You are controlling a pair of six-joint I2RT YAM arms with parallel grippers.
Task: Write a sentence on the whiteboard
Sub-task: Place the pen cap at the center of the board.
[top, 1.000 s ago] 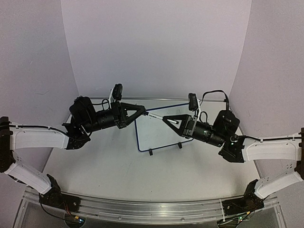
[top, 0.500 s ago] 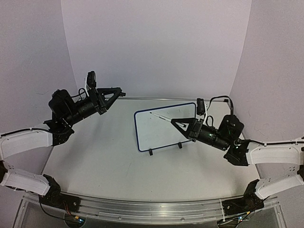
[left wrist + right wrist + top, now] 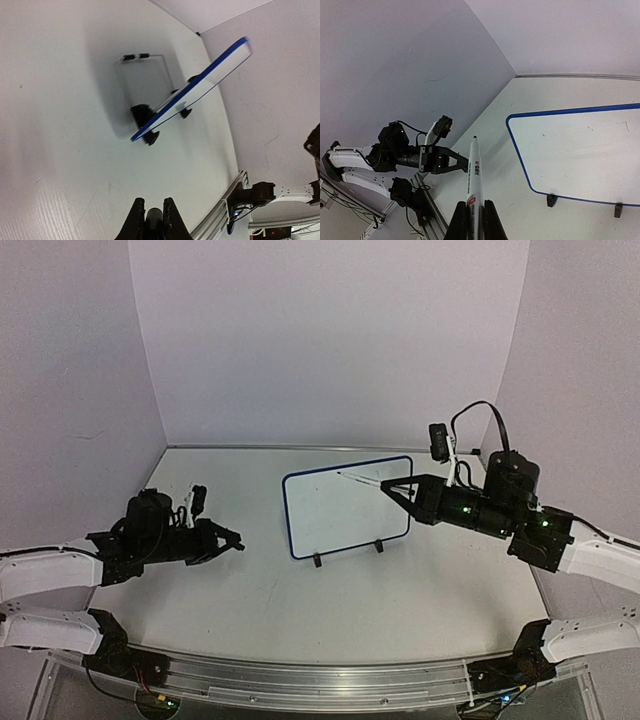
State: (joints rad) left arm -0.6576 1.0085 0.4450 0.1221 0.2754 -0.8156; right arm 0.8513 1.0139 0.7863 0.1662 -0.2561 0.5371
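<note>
Whiteboard: stands tilted on its two black feet at mid-table, face bare but for a few faint specks; no sentence on it yet. Marker: uncapped, tip out over the board's upper edge, near the surface but apparently not touching; pinched firmly in the right gripper, which a second ago met the left one above the board and has since drawn back a little to the right. Left gripper: has swung away and come down low at the left of the table, well apart from the board, fingers pressed together on a small dark piece, likely the cap. Reading: uncapping looks done, the board is unobstructed, and writing can begin once the tip is brought down onto the upper left of the face.
</note>
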